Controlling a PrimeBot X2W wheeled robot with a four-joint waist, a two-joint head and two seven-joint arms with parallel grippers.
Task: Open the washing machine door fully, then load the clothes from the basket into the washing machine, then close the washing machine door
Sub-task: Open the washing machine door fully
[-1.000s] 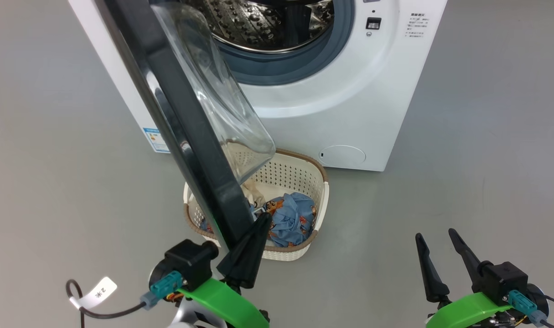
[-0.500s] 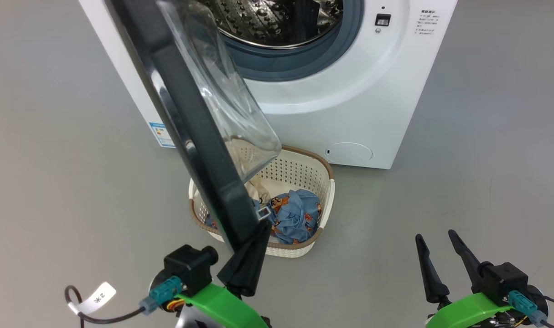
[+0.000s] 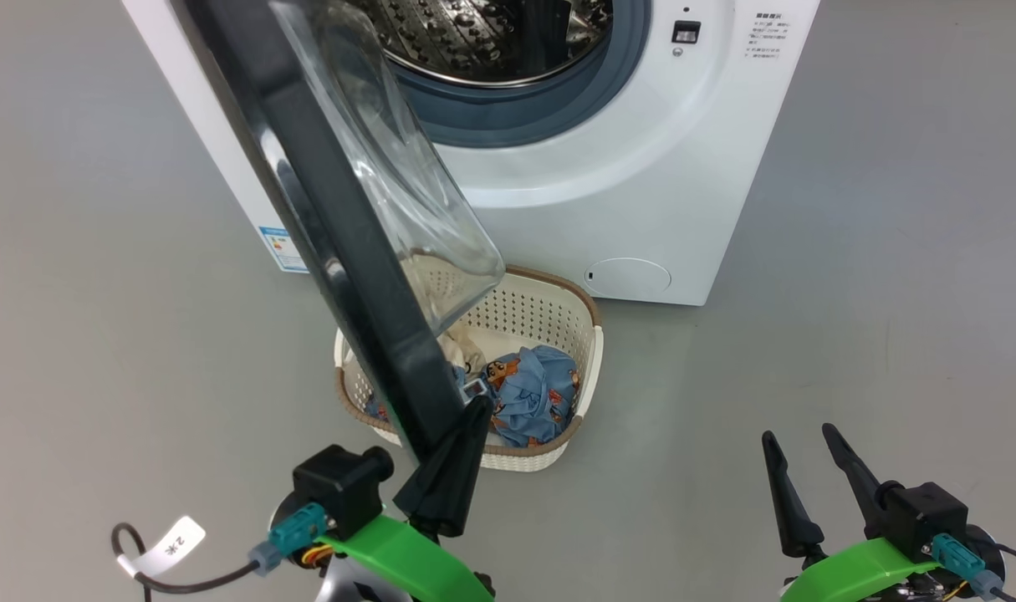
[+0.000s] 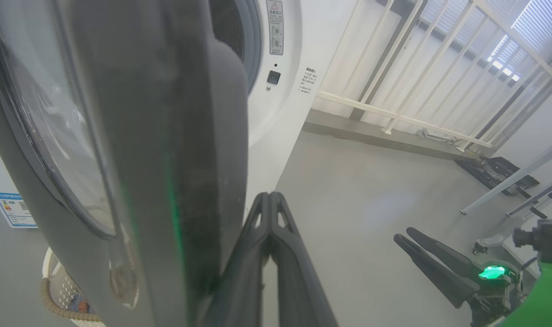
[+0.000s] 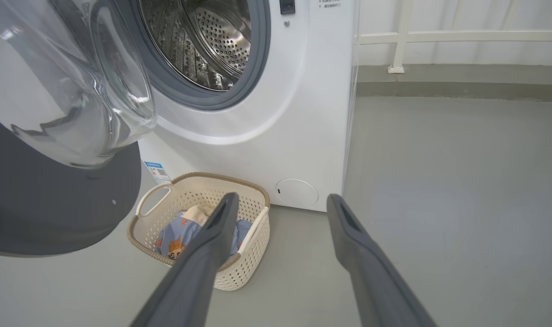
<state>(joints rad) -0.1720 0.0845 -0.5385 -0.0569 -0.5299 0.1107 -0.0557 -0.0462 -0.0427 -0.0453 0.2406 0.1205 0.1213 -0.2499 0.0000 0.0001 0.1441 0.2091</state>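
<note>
The washing machine (image 3: 641, 184) stands at the top with its steel drum (image 3: 491, 33) exposed. The washing machine door (image 3: 324, 217) hangs partly open, its black rim edge-on towards me and the glass bowl (image 3: 390, 167) bulging to the right. My left gripper (image 3: 474, 410) is shut, its fingertips resting against the door's lower edge with nothing between them; the left wrist view shows them (image 4: 269, 197) beside the dark rim (image 4: 166, 136). Below the door sits the basket (image 3: 549, 313) holding the clothes (image 3: 533, 393), blue bear-print fabric and a cream piece (image 3: 462, 347). My right gripper (image 3: 796, 435) is open and free at the lower right.
Bare grey floor lies to the right of the machine and around the basket (image 5: 253, 245). A white railing (image 4: 394, 118) runs behind the machine, with stands and a black case (image 4: 498, 170) further right. A tagged cable (image 3: 173, 543) hangs at my left arm.
The whole head picture swayed slightly right, then back left, so the camera moved. The left gripper stays at the door's edge and the right gripper has not moved.
</note>
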